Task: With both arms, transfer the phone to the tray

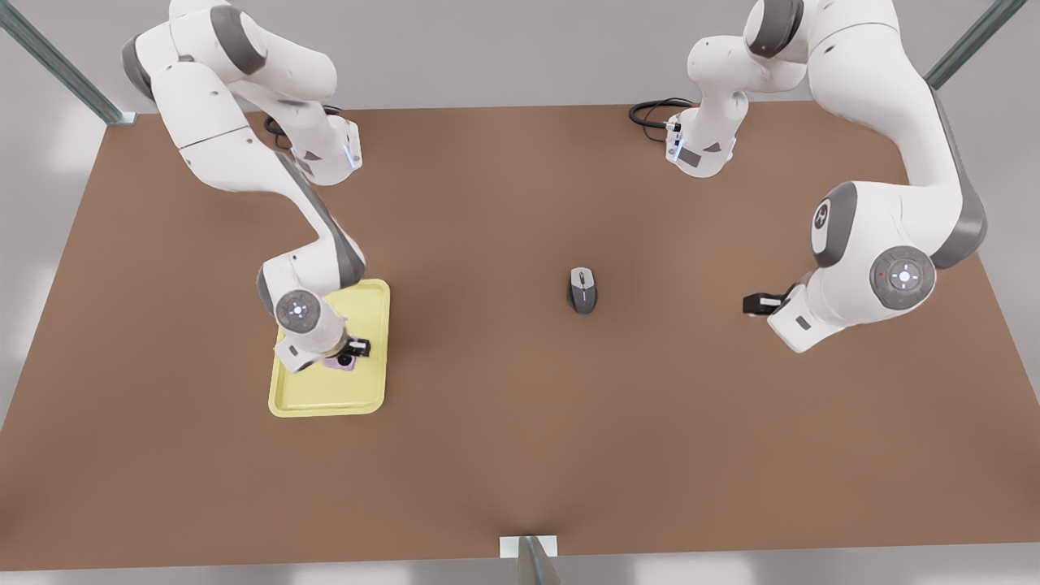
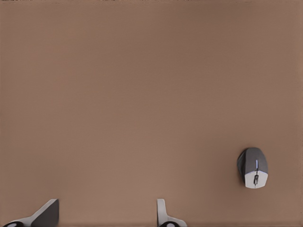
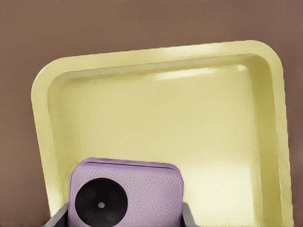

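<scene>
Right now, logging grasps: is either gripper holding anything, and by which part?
The right gripper clamps the pale purple square phone by its two side edges, over the pale yellow tray. The left gripper holds nothing.

You get even, diffuse light across the whole table [image 1: 520, 455], bright enough throughout, with no hard-edged shadows. Soft dark patches sit under the mouse [image 1: 582, 290] and near the table's front edge at centre. Both arms read clean white, with no blown highlights. In the right wrist view, a pale sheen streaks the tray [image 3: 156, 118] floor along its far wall, with a second soft glow on the floor. The phone [image 3: 124, 194] shows its leather-like grain crisply. In the left wrist view, the tabletop looks flat and slightly mottled; the mouse casts barely any shadow.
</scene>
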`<action>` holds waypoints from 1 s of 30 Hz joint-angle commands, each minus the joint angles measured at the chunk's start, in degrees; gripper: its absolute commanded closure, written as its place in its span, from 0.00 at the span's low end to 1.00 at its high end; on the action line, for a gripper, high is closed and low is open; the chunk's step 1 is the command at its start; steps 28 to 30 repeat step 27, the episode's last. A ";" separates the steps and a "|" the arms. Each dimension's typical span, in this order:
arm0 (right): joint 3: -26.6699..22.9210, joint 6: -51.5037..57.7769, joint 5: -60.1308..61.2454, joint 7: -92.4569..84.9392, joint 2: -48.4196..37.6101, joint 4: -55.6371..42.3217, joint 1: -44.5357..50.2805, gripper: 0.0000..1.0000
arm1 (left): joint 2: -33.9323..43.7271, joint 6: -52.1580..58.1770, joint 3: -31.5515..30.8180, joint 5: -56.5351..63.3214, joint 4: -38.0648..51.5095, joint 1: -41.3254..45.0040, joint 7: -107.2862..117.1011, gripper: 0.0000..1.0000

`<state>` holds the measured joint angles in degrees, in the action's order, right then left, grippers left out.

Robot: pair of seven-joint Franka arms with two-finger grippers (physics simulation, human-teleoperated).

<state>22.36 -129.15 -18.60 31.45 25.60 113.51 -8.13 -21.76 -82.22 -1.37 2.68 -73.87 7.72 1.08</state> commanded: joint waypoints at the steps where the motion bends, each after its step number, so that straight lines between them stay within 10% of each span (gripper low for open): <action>1: 0.41 -2.78 -0.12 -23.10 -0.90 3.29 -1.72 0.24 | 0.31 0.13 -0.47 -0.14 0.05 0.01 0.15 0.00; 2: 0.41 -6.29 -0.12 -23.01 -0.81 6.10 -1.89 0.22 | 1.02 0.22 -1.26 -0.14 0.05 0.01 0.06 0.00; 3: 0.41 -9.19 -0.12 -22.83 -0.55 8.04 -2.24 0.00 | 0.93 0.39 -1.62 0.22 0.05 0.01 -0.03 0.00; 9: 0.06 -5.60 -0.03 -22.75 0.86 -1.26 -2.86 0.00 | 1.63 5.40 -1.35 -0.40 1.71 0.01 -0.03 0.00; 15: 6.30 45.47 5.68 -23.09 0.24 -47.15 -2.33 0.00 | 1.54 6.02 -1.09 -0.49 2.15 -0.34 -0.55 0.00; 19: 1.65 42.75 7.08 -22.83 -9.42 -36.52 -0.76 0.00 | 1.63 7.25 -1.09 -0.57 2.15 -0.52 -0.64 0.00; 21: -16.38 34.92 16.40 -27.76 -19.89 -22.02 9.80 0.00 | 1.63 7.42 -1.00 -0.57 2.15 -0.52 -0.64 0.00; 30: -15.50 36.60 16.93 -29.42 -15.58 -27.72 7.69 0.00 | 1.46 8.04 -1.00 -0.57 2.15 -0.43 -0.64 0.00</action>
